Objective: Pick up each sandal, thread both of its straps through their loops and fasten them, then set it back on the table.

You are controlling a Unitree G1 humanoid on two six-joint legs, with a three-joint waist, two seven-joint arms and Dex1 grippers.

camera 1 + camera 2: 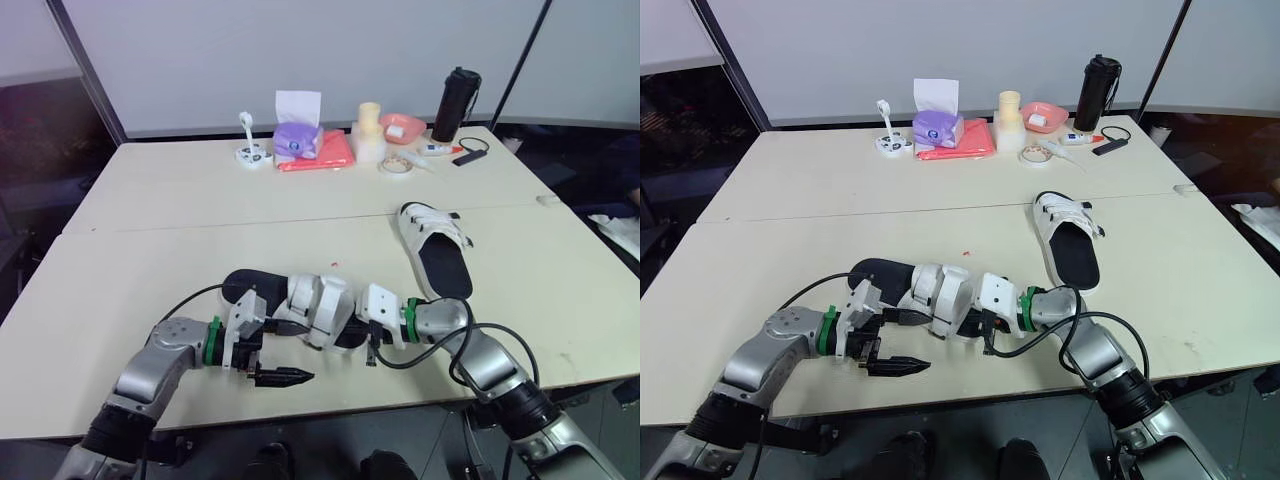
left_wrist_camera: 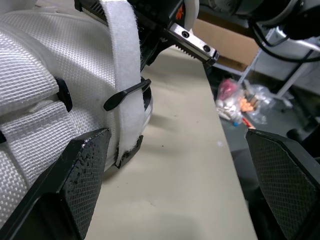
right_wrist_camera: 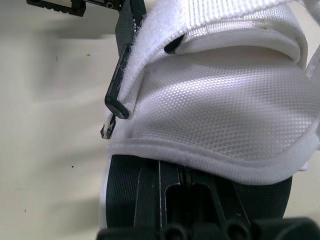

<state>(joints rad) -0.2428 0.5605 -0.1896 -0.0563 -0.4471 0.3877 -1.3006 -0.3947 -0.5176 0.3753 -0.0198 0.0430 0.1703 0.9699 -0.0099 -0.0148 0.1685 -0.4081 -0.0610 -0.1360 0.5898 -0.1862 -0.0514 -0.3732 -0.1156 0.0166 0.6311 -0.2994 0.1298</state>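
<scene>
One sandal (image 1: 318,300) by left gripper (image 1: 283,377), fingers (image 2: 75,190) spread

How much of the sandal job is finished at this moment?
The far sandal lies on the table, straps seemingly closed. The near sandal is in work between the open left hand and the right hand; one strap hangs by its loop. Fastening its straps remains.

Silver arms (image 1: 160,358) with green wrist rings (image 1: 212,341), black cables (image 1: 440,352), black left pincer (image 1: 300,377).
</scene>
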